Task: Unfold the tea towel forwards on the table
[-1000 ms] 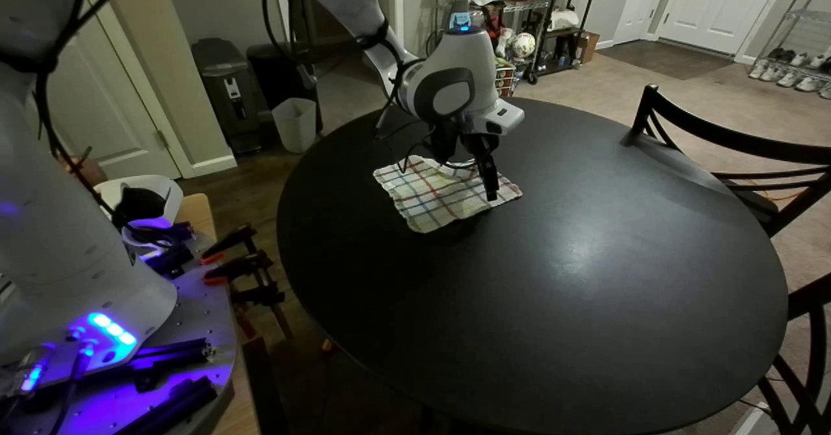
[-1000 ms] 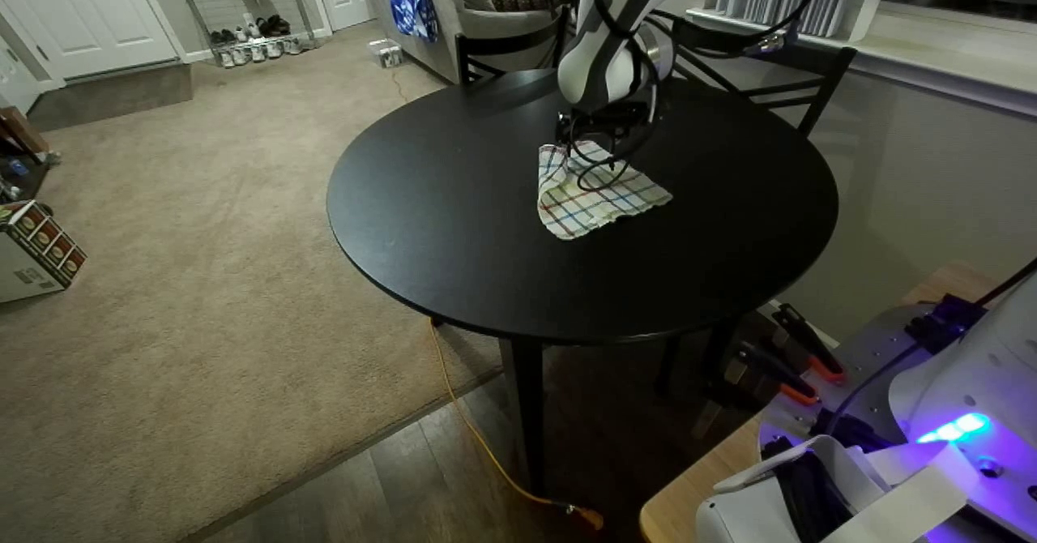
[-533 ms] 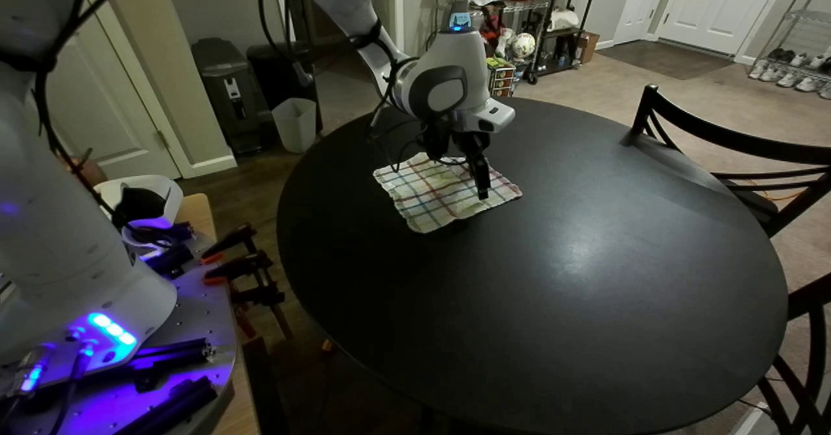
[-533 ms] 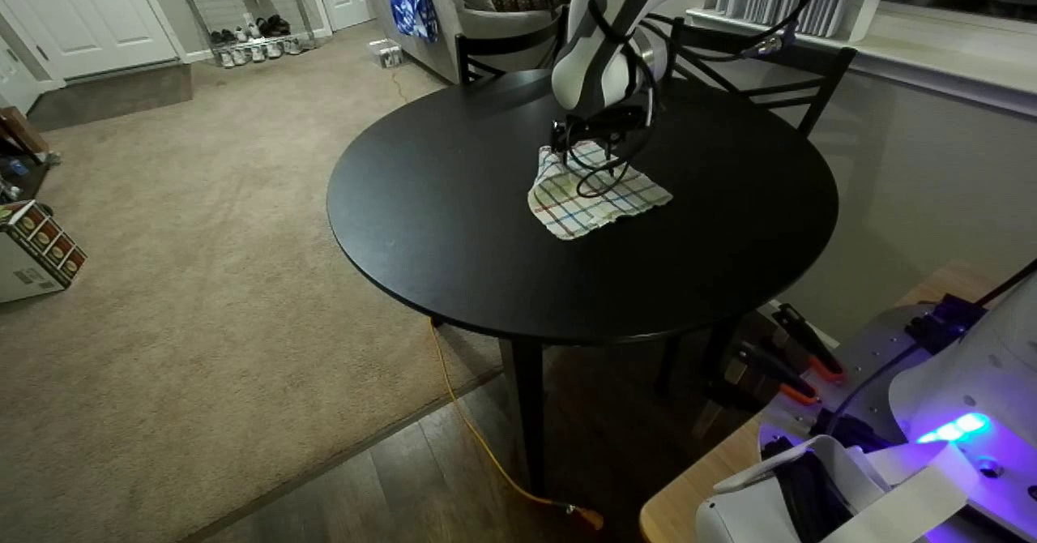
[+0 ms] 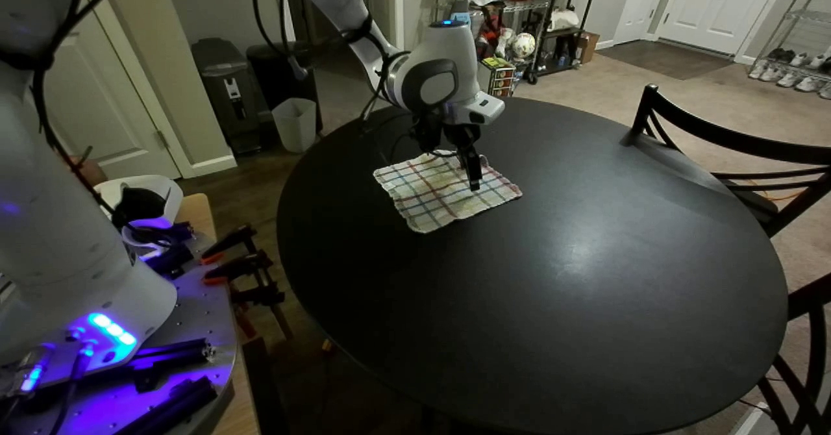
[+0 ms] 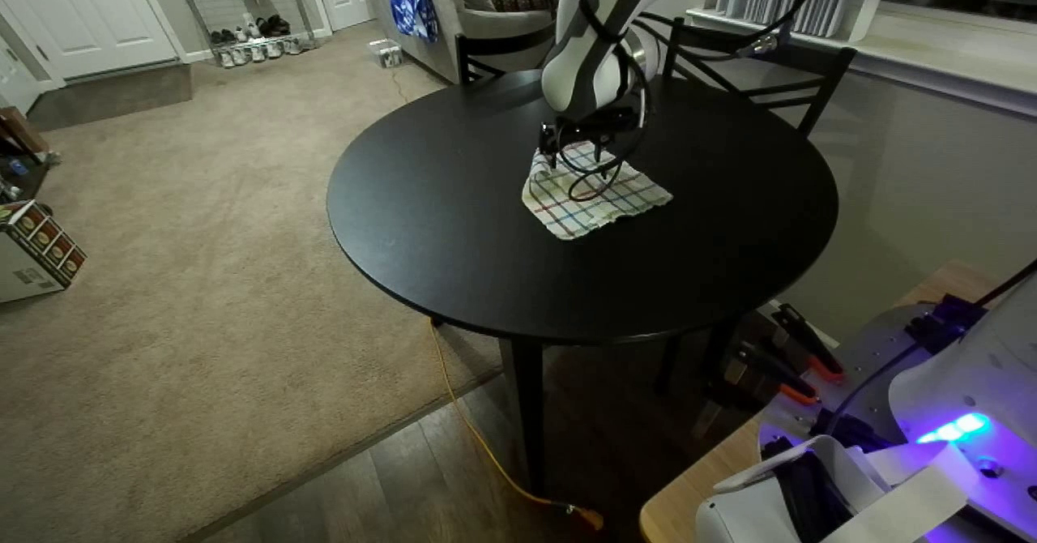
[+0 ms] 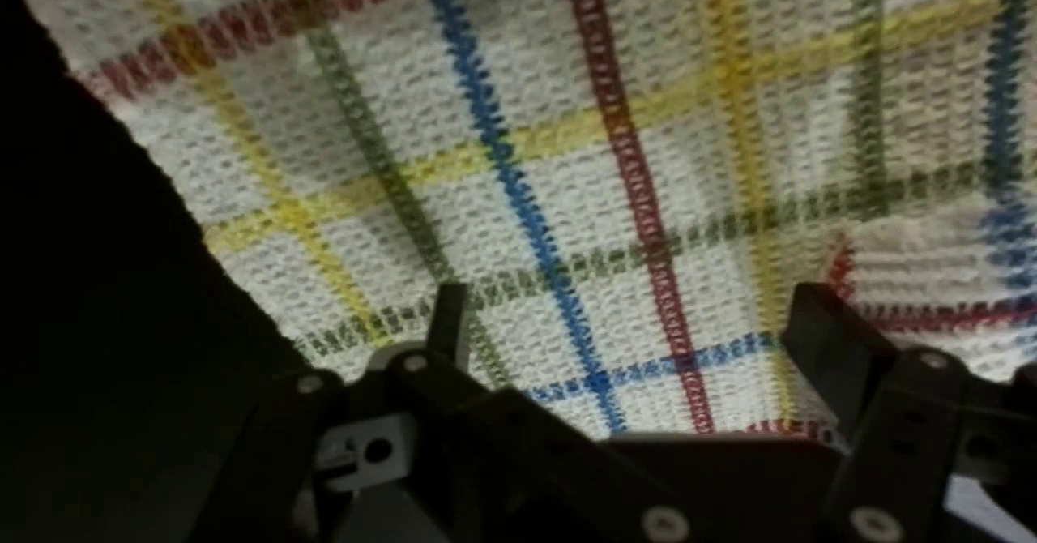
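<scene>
Wrist view is the one that settles the hand [image 7: 628, 308]: its fingers [image 7: 838, 357] are spread wide, with nothing gripped between them. Same view gives the close weave of the tea towel [image 7: 567, 203], red, blue, yellow and green lines on white, one edge against black. Beside one finger the pattern breaks at a red-lined portion of cloth; whether folded or bunched, cannot tell. Placement comes from both exterior views: tea towel lies on the round black surface [image 5: 571, 331], well inside the rim, hand over it. In neither can I tell whether the fingertips touch the cloth. Background also differs: in an exterior view, a pale wastebasket [image 5: 295, 125] and a ball [image 5: 523, 45]; in an exterior view, a sofa [image 6: 466, 24] with a blue-and-white throw [image 6: 415, 0] draped on it.
</scene>
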{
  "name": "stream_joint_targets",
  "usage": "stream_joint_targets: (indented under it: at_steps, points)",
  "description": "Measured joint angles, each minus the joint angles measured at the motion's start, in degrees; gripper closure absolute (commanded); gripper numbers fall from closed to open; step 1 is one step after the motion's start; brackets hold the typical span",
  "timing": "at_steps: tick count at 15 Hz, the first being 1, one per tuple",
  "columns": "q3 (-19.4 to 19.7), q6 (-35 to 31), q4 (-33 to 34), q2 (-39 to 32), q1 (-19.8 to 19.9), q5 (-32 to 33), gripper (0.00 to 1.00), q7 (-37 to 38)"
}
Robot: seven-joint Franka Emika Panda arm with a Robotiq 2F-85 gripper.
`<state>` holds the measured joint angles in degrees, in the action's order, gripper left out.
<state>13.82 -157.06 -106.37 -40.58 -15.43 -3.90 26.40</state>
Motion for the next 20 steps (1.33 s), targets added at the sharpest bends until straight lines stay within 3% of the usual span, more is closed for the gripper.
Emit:
stream_joint_targets:
  at_steps: [12,20]
  points:
    - [-4.3,2.2,-0.4,0.6,-5.7,1.0,0.00,0.0]
    - [-4.1,2.3,-0.4,0.6,-4.4,1.1,0.00,0.0]
